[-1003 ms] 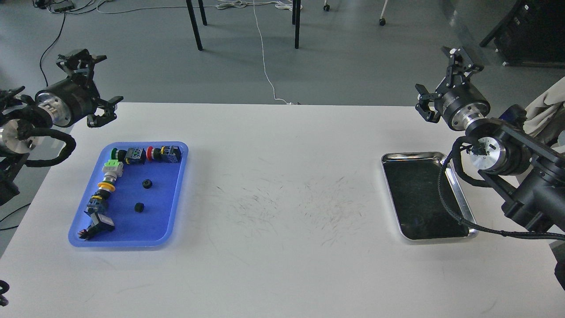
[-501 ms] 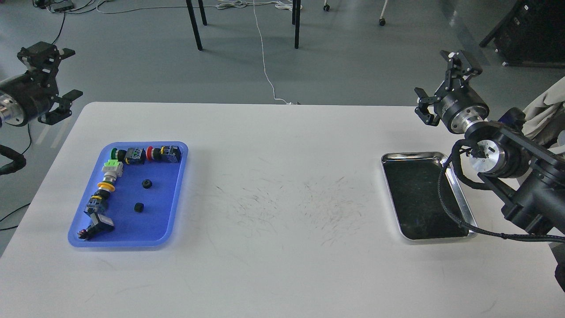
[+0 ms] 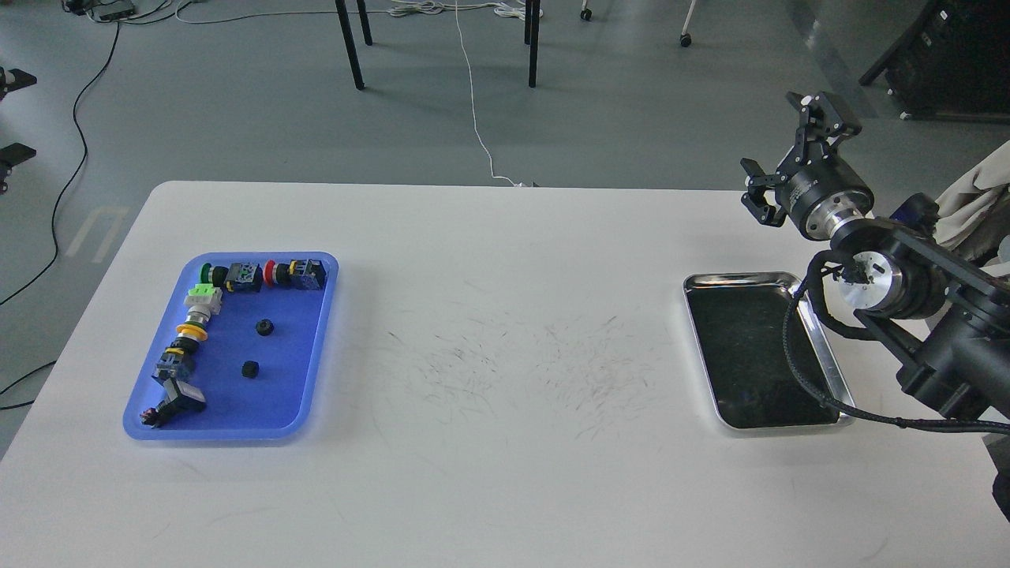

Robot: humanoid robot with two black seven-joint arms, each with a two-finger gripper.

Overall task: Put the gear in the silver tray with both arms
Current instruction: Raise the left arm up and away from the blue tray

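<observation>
Two small black gears (image 3: 264, 328) (image 3: 250, 369) lie loose in the blue plastic tray (image 3: 276, 398) on the left of the white table. The silver tray (image 3: 750, 347) lies at the right with nothing in it. My right gripper (image 3: 789, 150) is open and empty, held in the air beyond the silver tray's far right corner. Its arm and black cable cross the tray's right rim. Of my left gripper (image 3: 16, 117) only the two spread fingertips (image 3: 17, 77) show at the left edge, off the table and far from the blue tray.
The blue tray also holds a row of push-button and switch parts (image 3: 260, 275) along its far and left sides. Black table legs (image 3: 348, 43) and a white cable (image 3: 472, 102) are on the floor beyond the table's far edge.
My left arm has swung back and to the left, off the table, until only its fingertips show. My right gripper has hardly moved. The gears and both trays have not moved.
</observation>
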